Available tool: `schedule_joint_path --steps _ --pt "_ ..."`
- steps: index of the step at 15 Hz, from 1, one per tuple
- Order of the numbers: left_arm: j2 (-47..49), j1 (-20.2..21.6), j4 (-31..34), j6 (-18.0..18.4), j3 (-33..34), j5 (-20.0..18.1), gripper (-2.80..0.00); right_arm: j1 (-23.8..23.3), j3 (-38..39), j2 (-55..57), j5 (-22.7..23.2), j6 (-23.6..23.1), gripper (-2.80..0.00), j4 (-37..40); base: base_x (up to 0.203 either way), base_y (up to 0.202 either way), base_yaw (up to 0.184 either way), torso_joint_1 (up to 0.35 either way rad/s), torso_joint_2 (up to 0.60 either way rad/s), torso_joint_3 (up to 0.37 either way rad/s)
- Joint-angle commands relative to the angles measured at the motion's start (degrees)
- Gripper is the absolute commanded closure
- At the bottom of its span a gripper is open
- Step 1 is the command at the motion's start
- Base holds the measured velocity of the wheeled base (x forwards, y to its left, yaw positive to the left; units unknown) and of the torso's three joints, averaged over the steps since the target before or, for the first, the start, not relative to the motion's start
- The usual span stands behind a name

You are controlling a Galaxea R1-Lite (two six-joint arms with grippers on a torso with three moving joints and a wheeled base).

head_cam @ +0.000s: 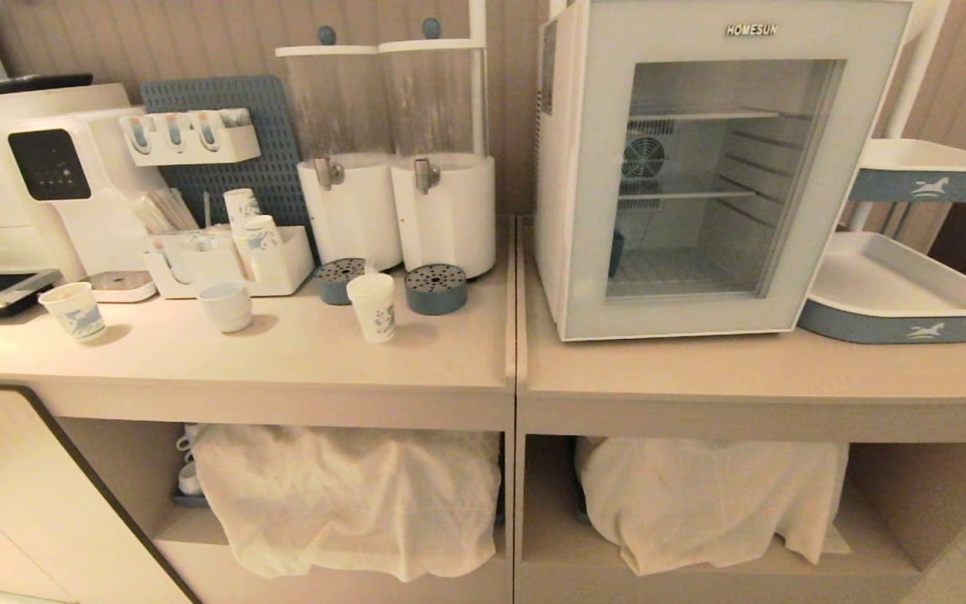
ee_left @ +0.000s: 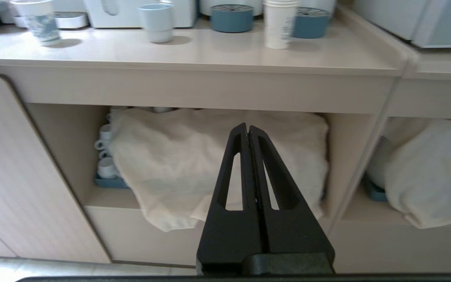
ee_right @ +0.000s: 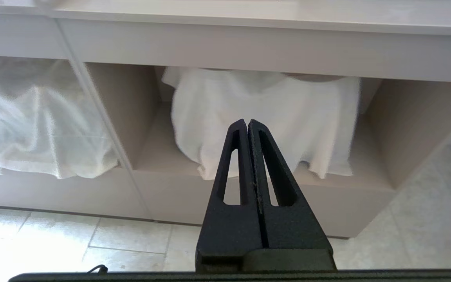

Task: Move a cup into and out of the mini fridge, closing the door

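Beige counter [head_cam: 282,369] holds the cup [head_cam: 372,307] left of the mini fridge [head_cam: 701,168], whose door [head_cam: 600,210] is closed, while left gripper [ee_left: 248,131] and right gripper [ee_right: 248,124] hang low, pinched together and empty, though work seems already under way or done and moving left comes next.
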Motion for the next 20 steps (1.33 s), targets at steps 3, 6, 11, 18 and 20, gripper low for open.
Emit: schedule_joint_path --steps 3,6,11,18,20 --pt "0.1 0.0 0.0 0.0 1.1 0.0 0.00 0.0 0.0 0.1 0.0 -0.1 0.00 0.1 0.000 0.189 0.000 0.005 0.00 0.002" --pt "0.1 0.0 0.0 -0.1 1.1 0.0 0.00 0.0 0.0 0.0 0.0 0.0 0.00 0.1 0.000 0.192 -0.001 -0.001 0.00 0.001" --pt "0.1 0.0 0.0 -0.1 1.1 0.0 0.00 0.0 0.0 0.0 0.0 0.1 0.00 0.1 0.000 0.194 -0.001 0.004 0.00 0.000" --pt "0.1 0.0 0.0 -0.1 1.1 0.0 0.00 0.0 0.0 0.0 0.0 0.3 0.00 0.1 0.000 0.192 0.000 0.000 0.00 0.003" --pt "0.1 0.0 0.0 -0.1 1.1 0.0 0.00 0.0 0.0 0.0 0.0 0.6 0.00 0.1 0.000 0.190 0.001 0.002 0.00 0.003"
